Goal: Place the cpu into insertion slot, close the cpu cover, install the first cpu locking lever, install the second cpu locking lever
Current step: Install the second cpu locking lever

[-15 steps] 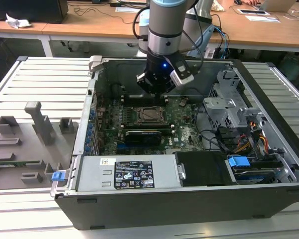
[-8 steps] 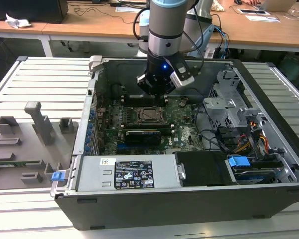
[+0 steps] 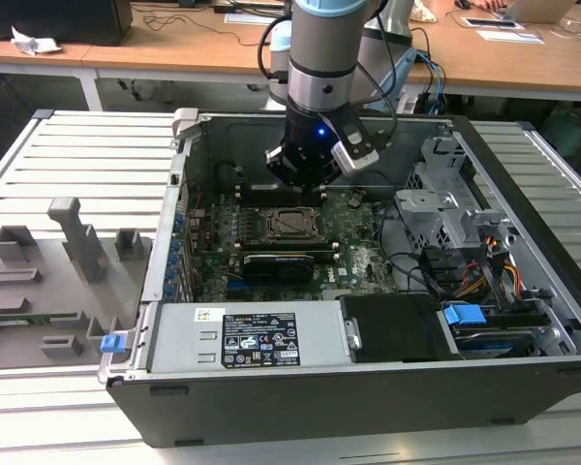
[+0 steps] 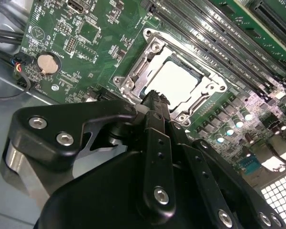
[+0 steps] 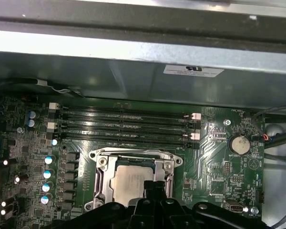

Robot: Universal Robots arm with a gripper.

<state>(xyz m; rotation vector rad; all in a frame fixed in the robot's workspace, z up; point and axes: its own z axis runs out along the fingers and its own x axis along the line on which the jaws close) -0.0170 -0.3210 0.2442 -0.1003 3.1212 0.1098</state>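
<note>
Exterior view — pincer (image 3: pixel 305 186) above cpu (image 3: pixel 292 222), memory slots (image 5: pixel 126 125) beside.

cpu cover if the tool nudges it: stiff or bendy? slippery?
The cpu cover looks like thin sheet metal, so probably springy at its edges. Its bare shiny surface likely lets the tool slip. Lying flat around the cpu, it shouldn't tip.

Matt pale metal cpu (image 4: pixel 174 82), shiny silver metal cpu cover (image 4: pixel 133 71), matt black tool (image 4: pixel 155 98).

silver cpu (image 4: pixel 174 83) seated flat in insertion slot (image 4: pixel 210 89), cpu cover (image 4: pixel 148 56) down
</note>
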